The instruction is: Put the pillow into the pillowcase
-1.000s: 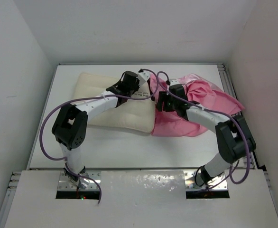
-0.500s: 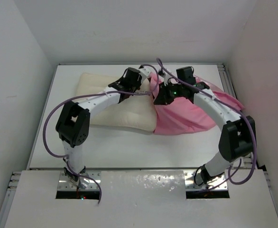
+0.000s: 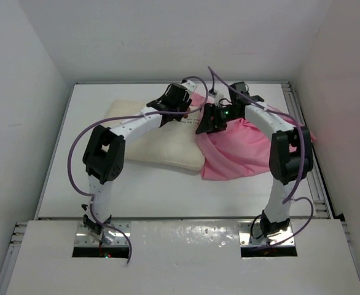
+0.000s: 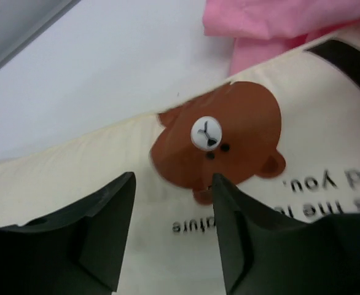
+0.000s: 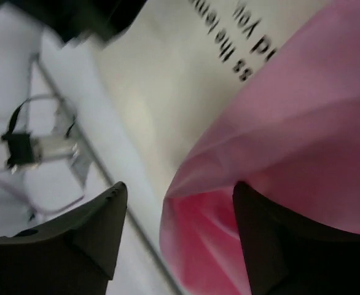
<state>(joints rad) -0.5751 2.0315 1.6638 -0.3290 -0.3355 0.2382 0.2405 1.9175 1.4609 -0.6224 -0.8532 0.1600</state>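
The cream pillow (image 3: 152, 138) lies left of centre on the table, its right end against the pink pillowcase (image 3: 244, 153). My left gripper (image 3: 183, 106) hovers over the pillow's far right corner. In the left wrist view its jaws (image 4: 172, 179) stand open just above the brown bear mark (image 4: 220, 138) and the print, with nothing between them. My right gripper (image 3: 209, 125) is at the pillowcase's left edge. It is open (image 5: 180, 185), with the pink hem (image 5: 272, 160) hanging loose between the fingers and the pillow (image 5: 174, 80) beyond.
White walls close in the white table (image 3: 155, 190) at the back and both sides. A metal rail (image 3: 300, 114) runs along the right edge. Purple cables (image 3: 75, 147) loop off both arms. The crumpled pillowcase reaches nearly to the right rail.
The left gripper, shut a moment ago, now stands open, and the right has opened wider. The right arm has swung toward the back over the pillowcase, and the left arm's elbow has shifted right.
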